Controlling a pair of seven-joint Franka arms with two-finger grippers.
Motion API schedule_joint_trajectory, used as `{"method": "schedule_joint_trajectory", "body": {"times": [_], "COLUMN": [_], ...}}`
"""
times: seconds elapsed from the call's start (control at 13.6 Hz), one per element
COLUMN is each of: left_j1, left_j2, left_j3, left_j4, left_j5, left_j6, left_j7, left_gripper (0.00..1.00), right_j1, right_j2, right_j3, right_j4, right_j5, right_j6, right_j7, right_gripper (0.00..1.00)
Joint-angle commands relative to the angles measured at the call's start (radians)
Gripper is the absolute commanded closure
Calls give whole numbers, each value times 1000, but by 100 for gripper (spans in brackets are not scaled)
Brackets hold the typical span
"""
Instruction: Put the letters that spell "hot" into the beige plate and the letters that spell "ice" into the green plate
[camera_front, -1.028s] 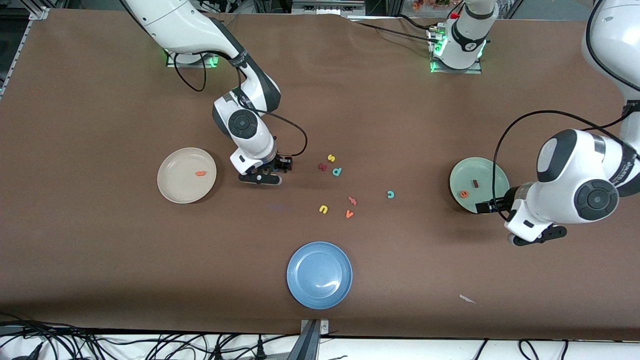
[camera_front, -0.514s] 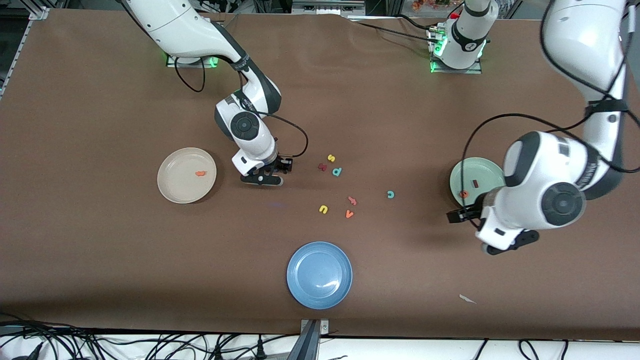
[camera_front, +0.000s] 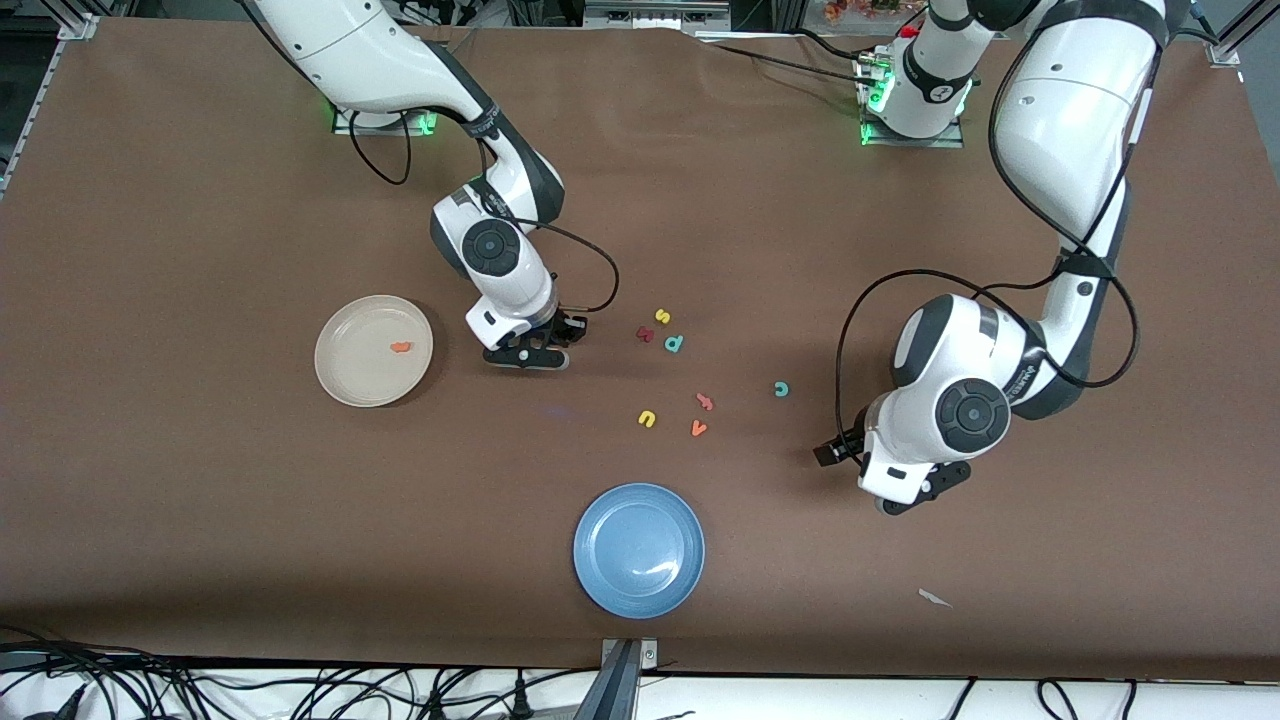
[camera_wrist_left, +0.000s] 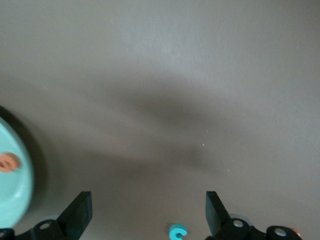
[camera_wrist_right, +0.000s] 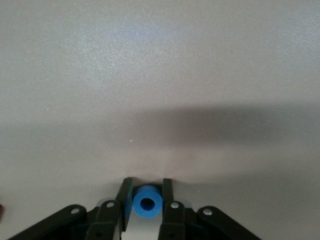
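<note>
**Sorting partly done: "t" in, "o" in the grip, "c" still loose**

The blue ring-shaped "o" (camera_wrist_right: 147, 201) sits between the right gripper's (camera_front: 562, 331) fingers, which have closed onto its sides about a plate's width from the round cream-beige plate (camera_front: 345, 375), low at the table. That plate holds the orange "t" (camera_front: 400, 348) only; I cannot pick out a yellow "h".

The pale sage-green plate (camera_wrist_left: 12, 192) shows the orange round "e" (camera_wrist_left: 7, 162); the dark red "i" cannot be seen now.

The teal "c" (camera_front: 781, 389) lies loose on the brown table (camera_front: 200, 200), well apart from the beige plate, toward the left arm's end. The left gripper (camera_front: 830, 452), fingers spread wide and empty, hangs near it.
</note>
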Motion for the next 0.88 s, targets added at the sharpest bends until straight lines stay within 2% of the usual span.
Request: {"method": "schedule_joint_trajectory", "body": {"times": [0.0,0.44,0.59,0.81], "left_j1": [-12,-80,-81,-83], "left_j2": [-27,-70,-78,-78], "left_j3": [11,-2,-10,-10], "left_j4": [-111,-272,-314,-326], "left_j5": [-80,-64,-64,-65], "left_j6": [91,148,188,202], "left_j7": [-18,-13,-15,-16], "left_gripper": [0,2,7,23], "right_j1": [-5,-224,-297,-368], "right_j2": [-25,-195,-221,-234], "right_j3": [-6,5,6,6], "right_j4": [-20,-24,-40,-67], "right_j5": [-15,-13,-13,-10], "right_j6": [0,-302,-341,-344], "right_j7": [-23,-372,-501,-615], "right_gripper": [89,88,86,73]}}
